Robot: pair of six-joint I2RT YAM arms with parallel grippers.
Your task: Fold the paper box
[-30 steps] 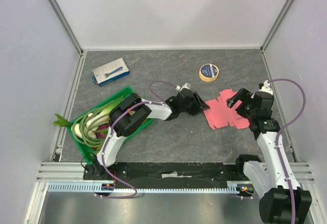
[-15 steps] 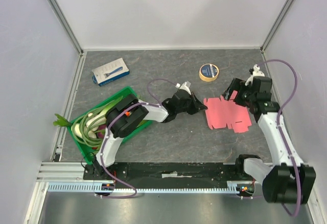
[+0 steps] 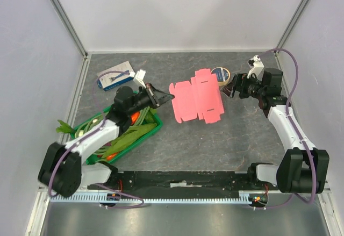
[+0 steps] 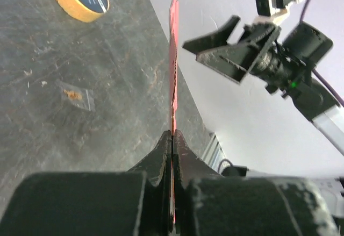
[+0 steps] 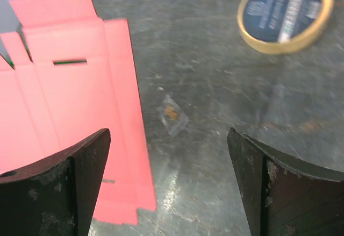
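1. With the left gripper (image 3: 166, 97): pressed together on the left edge of the paper box (image 3: 196, 96), an unfolded pink cut-out held flat above the table (image 3: 236, 139).
2. From the left wrist, visible only edge-on as a thin red line; flaps and slots unreadable there, and the far end cut off by the frame.
3. With the right gripper (image 3: 234, 88): spread wide on nothing, just beside the sheet's right edge and apart from it. Fingers (image 5: 86, 166) cut off at the bottom of the right wrist view.
4. Partly hidden behind the sheet's upper right corner from above: a tape roll (image 3: 221, 74).
5. Too small to identify: a clear scrap (image 5: 173, 113) with a brown speck, lying on the table.
6. Largely covered by the left arm: a green crate (image 3: 153, 127) of vegetables.
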